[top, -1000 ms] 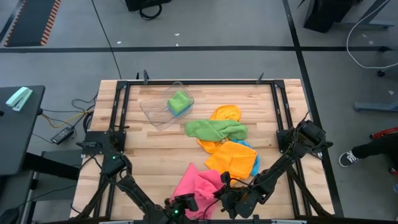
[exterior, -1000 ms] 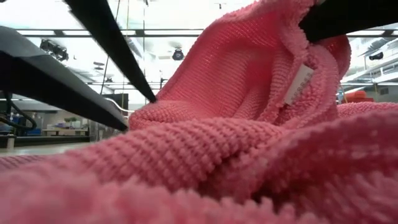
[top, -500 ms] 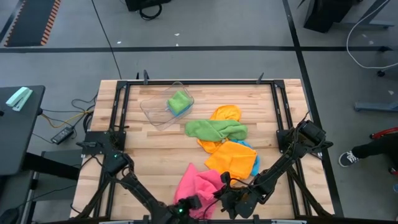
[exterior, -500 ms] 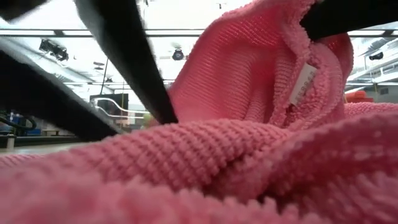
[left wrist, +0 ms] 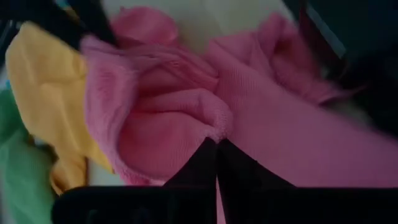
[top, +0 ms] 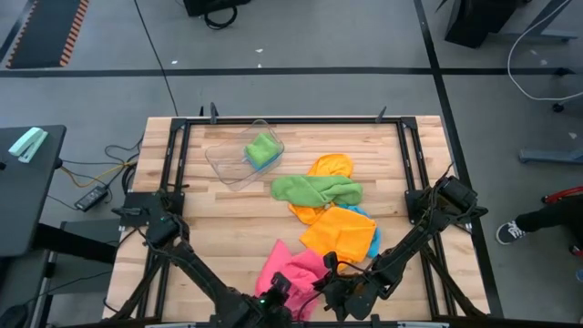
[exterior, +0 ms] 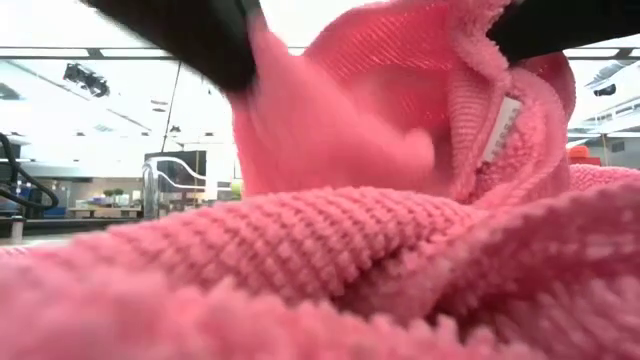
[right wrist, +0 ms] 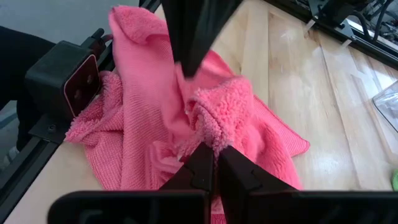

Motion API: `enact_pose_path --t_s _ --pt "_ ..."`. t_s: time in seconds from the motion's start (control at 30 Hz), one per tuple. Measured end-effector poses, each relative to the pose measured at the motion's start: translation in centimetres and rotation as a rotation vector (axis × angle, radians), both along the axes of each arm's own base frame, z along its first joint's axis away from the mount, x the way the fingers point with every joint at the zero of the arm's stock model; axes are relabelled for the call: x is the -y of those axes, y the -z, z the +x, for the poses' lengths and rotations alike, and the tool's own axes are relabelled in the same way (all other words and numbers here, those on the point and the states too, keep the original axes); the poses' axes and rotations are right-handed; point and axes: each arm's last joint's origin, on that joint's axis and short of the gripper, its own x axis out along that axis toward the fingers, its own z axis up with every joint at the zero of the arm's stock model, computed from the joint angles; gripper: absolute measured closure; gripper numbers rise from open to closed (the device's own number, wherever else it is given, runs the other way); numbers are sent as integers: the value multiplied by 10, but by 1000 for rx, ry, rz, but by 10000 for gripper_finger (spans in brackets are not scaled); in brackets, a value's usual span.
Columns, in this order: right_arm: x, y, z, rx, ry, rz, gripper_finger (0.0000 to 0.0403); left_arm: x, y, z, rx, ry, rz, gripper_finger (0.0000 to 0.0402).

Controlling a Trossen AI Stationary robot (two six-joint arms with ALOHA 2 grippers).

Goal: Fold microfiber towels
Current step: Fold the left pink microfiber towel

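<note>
High view: both hands pinching pink towel, lower centre of frame.

Left hand (top: 276,290) and right hand (top: 325,293) clamped on pink towel (top: 293,265), bunched near bench (top: 219,223) front edge; other towels (top: 339,230) upper right.

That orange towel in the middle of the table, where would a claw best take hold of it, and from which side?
Probably at a corner on the orange towel, coming straight down from above. It lies spread fairly flat on the table, so a corner is thin enough to pinch. Its far side overlaps the green towel and blue cloth peeks out at its right edge, so the side facing the pink towel looks less tangled.
</note>
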Motion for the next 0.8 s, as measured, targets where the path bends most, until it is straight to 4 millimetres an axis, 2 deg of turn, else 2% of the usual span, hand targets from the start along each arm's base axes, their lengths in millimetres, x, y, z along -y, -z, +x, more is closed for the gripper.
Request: enact_pose_path --t_s 0.13,0.3,0.47,0.67,0.8 --pt "0 0 0 0 2 1 383 -3 -16 -3 27 -127 -167 372" --pt "0 0 0 4 16 12 383 -5 -13 -1 -23 -182 -269 339" --pt "1 0 0 8 35 29 383 -3 -13 -1 -31 -119 -227 307" --pt "1 0 0 9 36 31 383 11 -19 -12 -47 78 -109 289" --pt "1 -7 -1 20 35 43 383 13 -18 -22 -16 0 -66 293"
